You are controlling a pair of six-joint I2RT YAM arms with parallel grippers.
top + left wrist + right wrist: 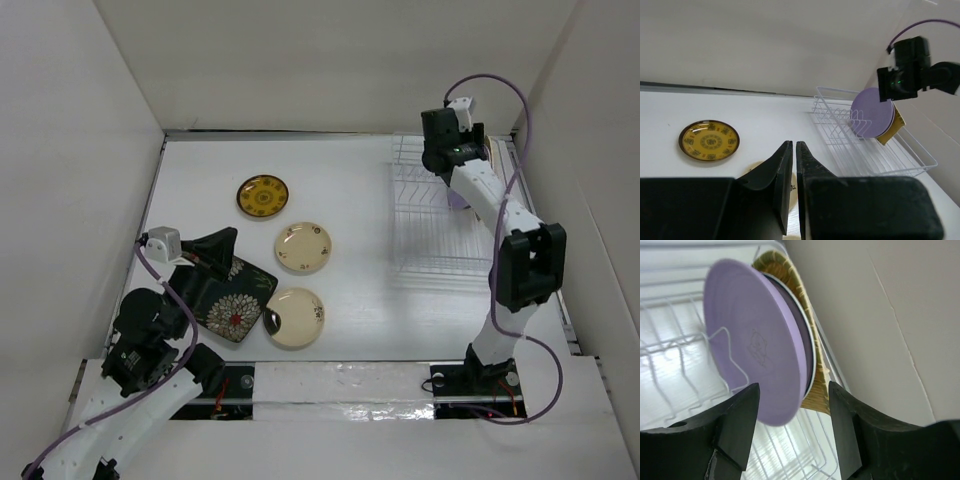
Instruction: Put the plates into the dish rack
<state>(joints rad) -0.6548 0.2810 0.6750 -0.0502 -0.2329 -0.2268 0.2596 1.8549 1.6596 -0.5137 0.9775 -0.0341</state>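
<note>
Lavender plate (757, 340) stands on edge in the dish rack (430, 230) at the far right, with a mustard plate (816, 385) just behind it. My right gripper (794, 390) is open and clear of their edges. My left gripper (794, 147), fingers pressed together, hovers over the black square plate (225, 300) at the near left.
</note>
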